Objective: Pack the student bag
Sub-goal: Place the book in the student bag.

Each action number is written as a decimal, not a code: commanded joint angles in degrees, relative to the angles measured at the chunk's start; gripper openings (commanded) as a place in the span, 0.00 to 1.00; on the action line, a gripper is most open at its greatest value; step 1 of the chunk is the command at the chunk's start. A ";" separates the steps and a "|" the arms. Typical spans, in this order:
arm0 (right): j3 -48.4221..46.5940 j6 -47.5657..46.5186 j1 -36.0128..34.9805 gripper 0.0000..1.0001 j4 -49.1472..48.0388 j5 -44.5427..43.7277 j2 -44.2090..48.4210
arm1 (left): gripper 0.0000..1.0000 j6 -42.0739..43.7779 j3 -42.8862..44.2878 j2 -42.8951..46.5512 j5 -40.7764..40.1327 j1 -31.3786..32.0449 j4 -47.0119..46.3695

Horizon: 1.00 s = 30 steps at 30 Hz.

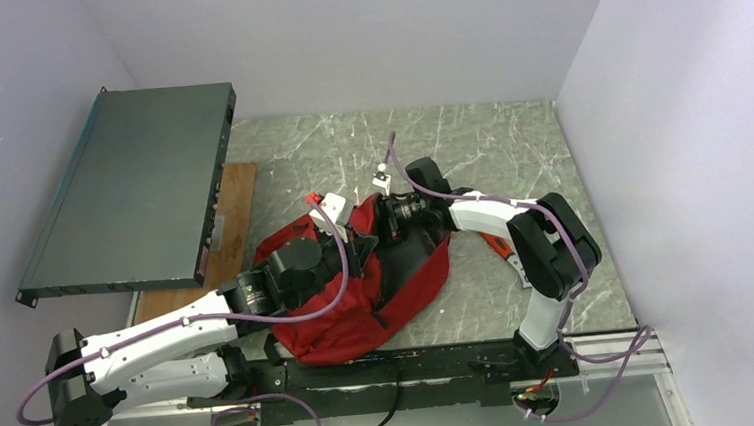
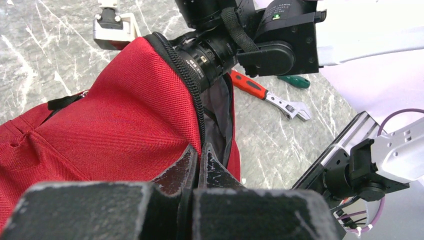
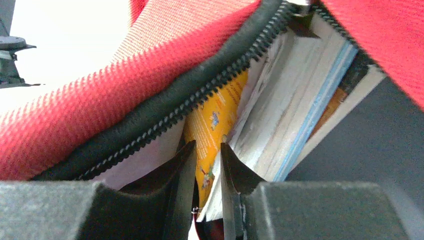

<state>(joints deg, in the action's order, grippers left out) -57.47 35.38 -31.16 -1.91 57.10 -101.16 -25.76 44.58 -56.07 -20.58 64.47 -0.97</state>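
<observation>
1. Student bag [image 1: 361, 329] lies on its side on the tabletop [image 1: 469, 146], between the two arms, with its open mouth facing the right tool.
2. Left tool [image 2: 200, 150]: jaws fully closed, pinching the bag's zipper edge [image 2: 192, 85] together with the grey lining just behind it. Judged purpose: lift the upper lip and hold the mouth apart so the other arm has room to work.
3. Right tool [image 3: 207, 152]: reaches into the mouth just ahead of the left tool and under the raised lip. Its jaws are narrow, with the orange-covered book's edge between them, not yet gripped.
4. Just beyond the right tool, a stack of books [image 3: 295, 100] stands on edge inside the bag, pages toward the tool. The orange one sits against the near side of that stack, directly below the zipper teeth.
5. Judged step: seating the orange book beside the others. A thin-edge grip would suit sliding it in flat against the stack.
6. Risk, as a judgement: the cover could catch on the zipper teeth right above the right tool, or the lip could sag if the left pinch slips.
7. Outside the bag, beyond the right tool's wrist, a red-handled wrench [image 2: 272, 98] lies on the tabletop, not packed.
</observation>
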 commanded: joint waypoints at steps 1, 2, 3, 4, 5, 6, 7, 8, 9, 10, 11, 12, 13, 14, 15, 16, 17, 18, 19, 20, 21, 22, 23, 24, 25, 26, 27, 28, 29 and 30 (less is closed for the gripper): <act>-1.43 -2.84 2.72 0.27 2.21 -0.72 3.49 | 0.00 -0.52 1.47 1.73 1.36 0.49 -3.83; -0.92 -4.22 3.76 0.28 4.64 -1.55 4.55 | 0.00 -0.52 1.28 1.75 1.34 0.51 -3.89; -0.32 -5.38 4.75 0.28 6.36 -2.34 5.58 | 0.00 -0.52 1.22 1.64 1.21 0.51 -3.88; 0.48 -6.04 5.77 0.28 7.16 -2.80 6.61 | 0.00 -0.59 1.21 1.54 1.19 0.56 -3.79; 1.34 -6.13 6.44 0.29 7.13 -2.76 7.08 | 0.00 -0.65 1.14 1.36 1.25 0.52 -3.80; 2.15 -5.92 6.80 0.29 6.65 -2.68 7.07 | 0.00 -0.73 1.06 1.18 1.43 0.49 -3.94; 2.78 -5.50 6.71 0.29 5.91 -2.88 6.90 | 0.00 -0.82 0.96 1.03 1.60 0.51 -4.26; 3.39 -4.46 6.27 0.29 4.58 -3.05 6.41 | 0.00 -0.95 0.83 0.85 1.86 0.55 -4.63; 3.89 -3.28 5.38 0.29 2.77 -3.02 5.57 | 0.00 -1.10 0.78 0.69 2.06 0.51 -4.79; 4.26 -1.74 4.26 0.29 0.38 -2.86 4.62 | 0.00 -1.27 0.92 0.54 2.23 0.52 -4.70; 4.37 -0.35 3.00 0.29 -1.88 -2.67 3.65 | 0.00 -1.49 1.01 0.39 2.26 0.49 -4.57; 4.43 1.47 1.85 0.29 -4.63 -1.90 2.72 | 0.00 -1.68 1.11 0.29 2.36 0.48 -4.24; 4.89 4.27 1.21 0.29 -8.84 -0.17 1.92 | 0.00 -2.01 1.24 0.15 2.44 0.48 -3.84; 5.99 7.61 1.04 0.29 -13.67 1.20 1.41 | 0.00 -2.39 1.29 0.01 2.48 0.52 -3.52; 7.32 11.12 1.28 0.29 -18.10 2.07 1.35 | 0.00 -2.78 1.38 -0.25 2.48 0.49 -3.17; 8.33 12.48 2.05 0.29 -19.35 2.68 1.73 | 0.00 -3.20 1.53 -0.53 2.74 0.48 -2.85; 8.37 11.16 3.47 0.29 -17.54 2.67 2.68 | 0.00 -3.50 1.68 -0.91 3.03 0.59 -2.65; 8.02 8.06 5.10 0.29 -12.98 1.58 4.01 | 0.00 -3.73 1.88 -1.33 3.62 0.51 -2.52; 7.29 4.03 7.17 0.29 -6.77 -0.20 6.08 | 0.00 -3.95 2.08 -1.96 3.81 0.49 -2.41; 6.34 -0.21 9.26 0.29 0.97 -3.22 8.46 | 0.00 -4.15 2.53 -2.66 4.02 0.48 -2.08; 5.36 -4.29 11.01 0.29 7.84 -7.10 11.16 | 0.00 -4.46 3.17 -3.58 4.16 0.48 -1.22; 4.61 -7.32 12.61 0.32 14.46 -11.54 14.25 | 0.00 -4.67 3.95 -4.55 4.42 0.48 -0.47; 4.11 -9.61 13.52 0.35 19.73 -16.90 17.08 | 0.00 -4.65 4.71 -5.62 4.88 0.48 0.01; 3.82 -11.09 13.97 0.37 23.95 -22.49 21.37 | 0.00 -4.57 5.98 -7.01 5.39 0.47 0.51; 4.02 -11.94 13.99 0.42 28.00 -28.61 24.68 | 0.00 -4.61 7.17 -8.43 5.88 0.41 1.78; 4.52 -12.14 14.06 0.45 30.30 -32.49 27.54 | 0.00 -4.72 8.03 -9.71 6.47 0.40 2.38; 5.08 -12.01 14.10 0.47 32.27 -36.33 30.46 | 0.00 -4.62 8.66 -11.01 7.59 0.35 2.20; 5.50 -11.68 14.18 0.50 34.27 -39.99 33.17 | 0.04 -4.53 9.46 -12.31 8.99 0.27 1.87; 5.80 -11.39 14.19 0.53 35.65 -43.32 35.36 | 0.10 -4.37 10.44 -14.04 10.82 0.06 1.51; 5.84 -11.02 14.28 0.54 36.94 -45.95 37.67 | 0.14 -4.27 11.94 -15.87 13.65 -0.29 2.23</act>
<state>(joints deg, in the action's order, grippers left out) -50.78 27.51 -16.40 21.89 29.12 -70.76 -29.43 51.16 -67.88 -15.88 64.40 2.15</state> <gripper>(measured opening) 0.515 0.089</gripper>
